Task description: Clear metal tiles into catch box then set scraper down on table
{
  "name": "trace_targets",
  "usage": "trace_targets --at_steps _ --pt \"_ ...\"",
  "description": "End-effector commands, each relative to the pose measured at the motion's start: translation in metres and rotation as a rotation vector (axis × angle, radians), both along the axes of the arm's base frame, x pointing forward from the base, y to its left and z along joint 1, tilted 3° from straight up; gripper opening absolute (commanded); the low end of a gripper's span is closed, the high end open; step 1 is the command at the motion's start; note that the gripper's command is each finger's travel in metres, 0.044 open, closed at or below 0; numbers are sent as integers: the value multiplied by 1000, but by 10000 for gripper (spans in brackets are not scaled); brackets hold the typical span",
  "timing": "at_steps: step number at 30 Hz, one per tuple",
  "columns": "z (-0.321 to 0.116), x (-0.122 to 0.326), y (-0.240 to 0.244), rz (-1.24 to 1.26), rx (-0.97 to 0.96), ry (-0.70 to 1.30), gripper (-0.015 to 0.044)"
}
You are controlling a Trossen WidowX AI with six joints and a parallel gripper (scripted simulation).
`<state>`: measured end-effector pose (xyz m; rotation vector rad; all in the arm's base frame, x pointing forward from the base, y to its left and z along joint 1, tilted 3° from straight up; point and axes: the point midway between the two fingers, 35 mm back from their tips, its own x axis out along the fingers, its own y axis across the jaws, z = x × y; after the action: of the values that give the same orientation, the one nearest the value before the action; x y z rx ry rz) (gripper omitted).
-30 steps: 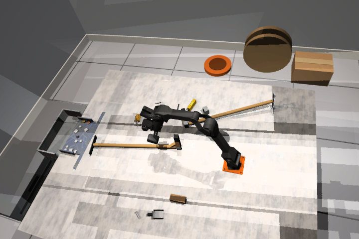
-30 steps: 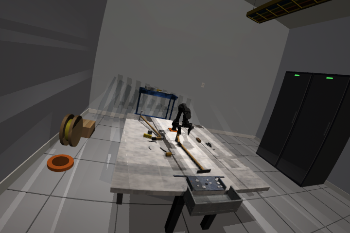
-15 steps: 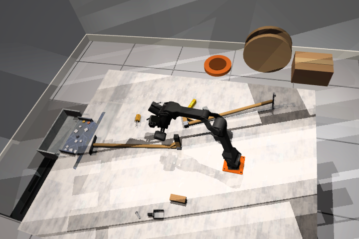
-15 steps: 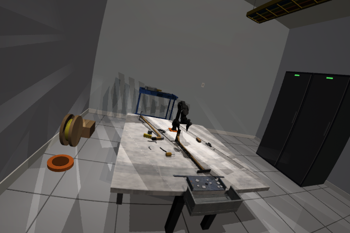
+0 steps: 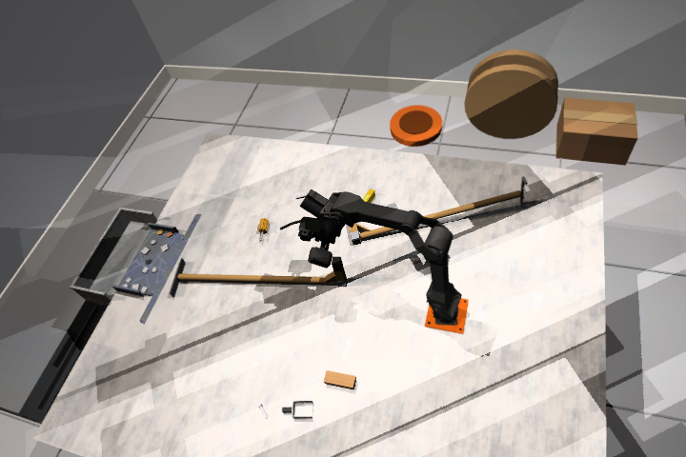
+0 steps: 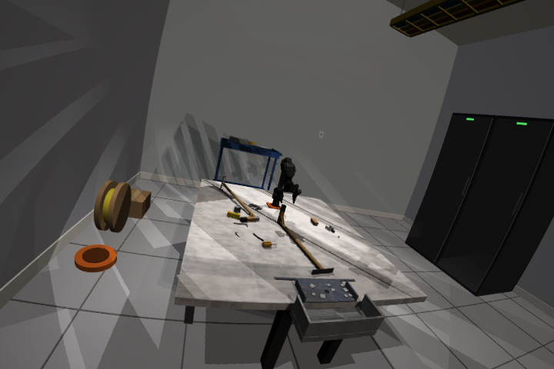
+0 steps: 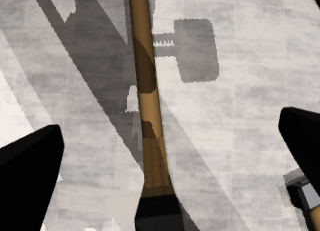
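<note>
My gripper (image 5: pixel 322 254) (image 6: pixel 294 199) (image 7: pixel 174 126) is open and empty, above the grip end of the long scraper (image 5: pixel 247 278) (image 6: pixel 304 247) (image 7: pixel 149 111). In the wrist view its wooden handle runs between the two fingers, with its black end block (image 7: pixel 159 211) nearer the bottom. The scraper lies on the table, its black blade (image 5: pixel 177 277) (image 6: pixel 322 270) beside the near edge of the steel plate (image 5: pixel 161 265) (image 6: pixel 335 297). Several pale tiles (image 5: pixel 165 248) (image 6: pixel 322 295), plus a few orange and dark pieces, lie on the plate. The catch box (image 5: pixel 92 293) (image 6: pixel 338 330) adjoins its far end.
A second long wooden-handled tool (image 5: pixel 494 201) (image 6: pixel 239 201) lies behind the arm. An orange screwdriver (image 5: pixel 263 225) (image 6: pixel 266 244) and a yellow object (image 5: pixel 369 194) (image 6: pixel 232 214) lie on that side. A wooden block (image 5: pixel 339 379) (image 6: pixel 314 221) lies on the other side.
</note>
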<state>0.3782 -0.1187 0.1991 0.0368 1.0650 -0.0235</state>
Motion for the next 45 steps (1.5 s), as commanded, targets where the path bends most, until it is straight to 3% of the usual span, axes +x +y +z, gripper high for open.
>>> trace_targets --at_steps 1,32,45 --pt "3 -9 1 7 0 -17 440" --pt "4 -87 11 32 -29 -128 440" --pt "-18 -90 12 32 -31 -133 440"
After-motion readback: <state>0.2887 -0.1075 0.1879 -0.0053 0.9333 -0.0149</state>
